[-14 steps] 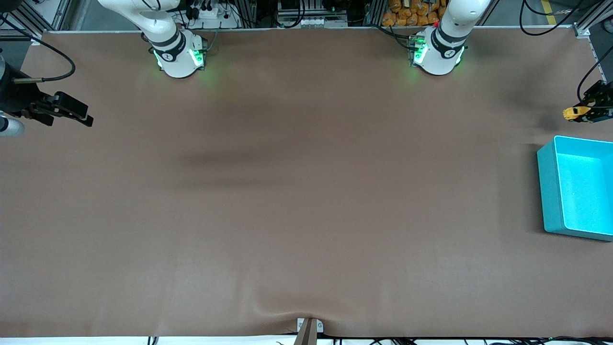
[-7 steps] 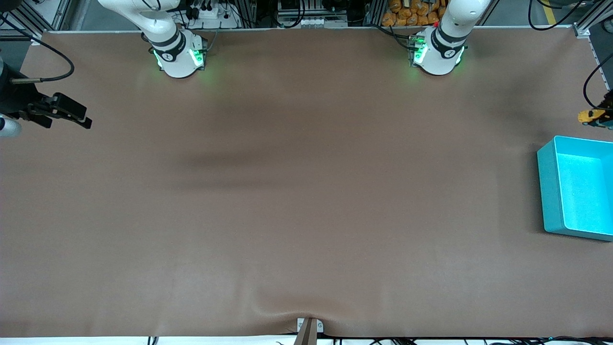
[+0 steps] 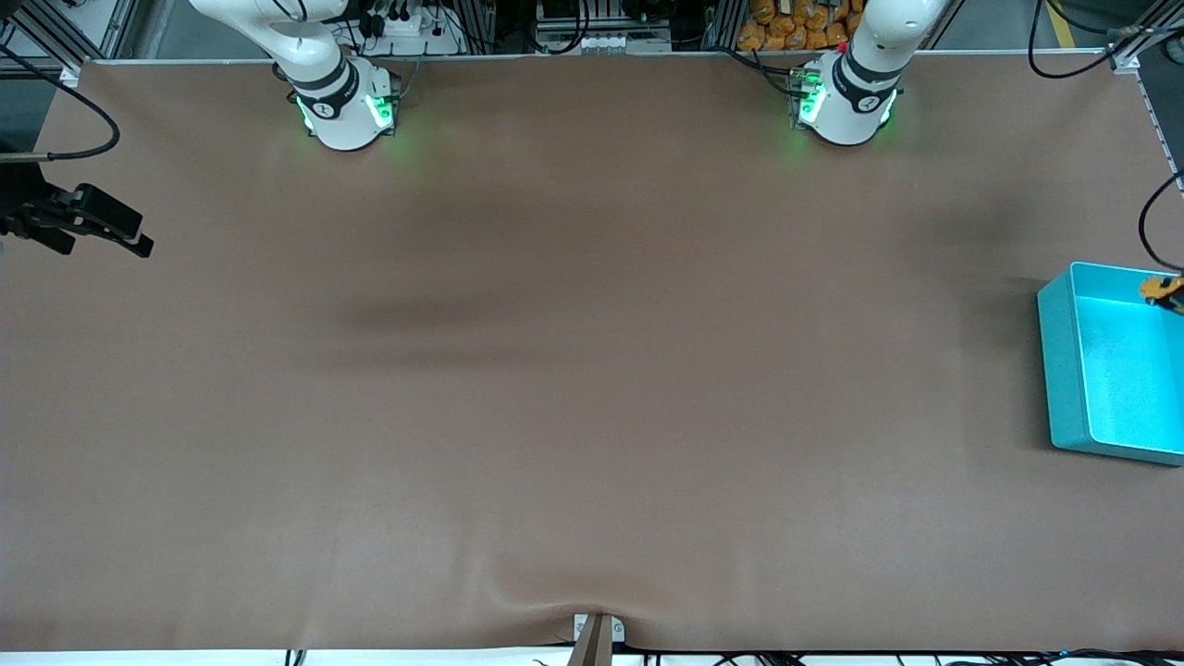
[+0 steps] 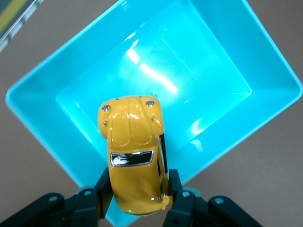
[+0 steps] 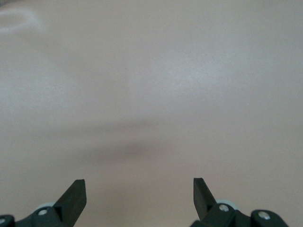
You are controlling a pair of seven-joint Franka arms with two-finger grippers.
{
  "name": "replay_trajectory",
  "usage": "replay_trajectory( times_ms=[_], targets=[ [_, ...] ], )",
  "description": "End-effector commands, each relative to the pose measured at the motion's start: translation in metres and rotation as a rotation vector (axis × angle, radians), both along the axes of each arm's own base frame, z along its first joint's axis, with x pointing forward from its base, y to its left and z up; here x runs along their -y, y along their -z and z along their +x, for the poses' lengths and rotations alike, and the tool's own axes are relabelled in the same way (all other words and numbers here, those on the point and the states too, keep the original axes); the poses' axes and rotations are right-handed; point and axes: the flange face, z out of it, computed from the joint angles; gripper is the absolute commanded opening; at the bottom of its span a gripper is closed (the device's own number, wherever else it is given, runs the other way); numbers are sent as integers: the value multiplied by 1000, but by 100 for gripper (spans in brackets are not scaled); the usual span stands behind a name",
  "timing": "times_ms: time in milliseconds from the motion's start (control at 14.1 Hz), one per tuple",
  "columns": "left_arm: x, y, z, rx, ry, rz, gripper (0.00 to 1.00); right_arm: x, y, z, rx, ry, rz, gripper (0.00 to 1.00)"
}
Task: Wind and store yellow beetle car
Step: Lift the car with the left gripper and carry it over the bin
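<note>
The right gripper [image 3: 97,227] hangs over the bare table [image 3: 592,370] at the right arm's end, high above the brown cover and near its edge. In the right wrist view its two dark fingers [image 5: 73,196] stand wide apart with only the plain cover showing between the jaws; nothing is held and nothing touches them. This arm waits.

From there the table runs bare along its whole middle. The two white arm bases sit along its upper edge in the front view, each with a green light at its foot.

At the left arm's end stands the teal bin [image 3: 1064,370], an open box with plain walls and a glossy floor that throws back the lamps. No other thing lies in it.

The left gripper [image 4: 137,196] is over the bin, by the bin's edge that lies farther from the front camera. Its jaws are closed tight on the car [image 4: 135,156], one finger [image 4: 102,194] pressed to each flank near the rear of the body. The car sits between the jaws, roof toward the wrist camera and nose pointing away from the fingers, out over the bin's floor. It is in the air, clear of the floor and the walls. In the front view only a bit of the yellow body [image 3: 1156,288] shows at the frame's edge, above the bin's rim.
</note>
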Motion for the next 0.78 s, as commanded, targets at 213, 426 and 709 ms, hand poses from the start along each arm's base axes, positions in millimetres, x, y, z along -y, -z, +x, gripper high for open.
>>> replay_trajectory(
  times_ms=[213, 426, 709],
  targets=[
    [-2, 41, 54, -74, 303, 75, 0, 12, -5, -4, 11, 3, -13, 100],
    [-9, 56, 60, -91, 469, 77, 0, 12, -3, -3, 6, 2, -13, 100],
    [1, 74, 77, -136, 698, 38, 0, 12, -1, -2, 3, 2, -11, 100]
  ],
)
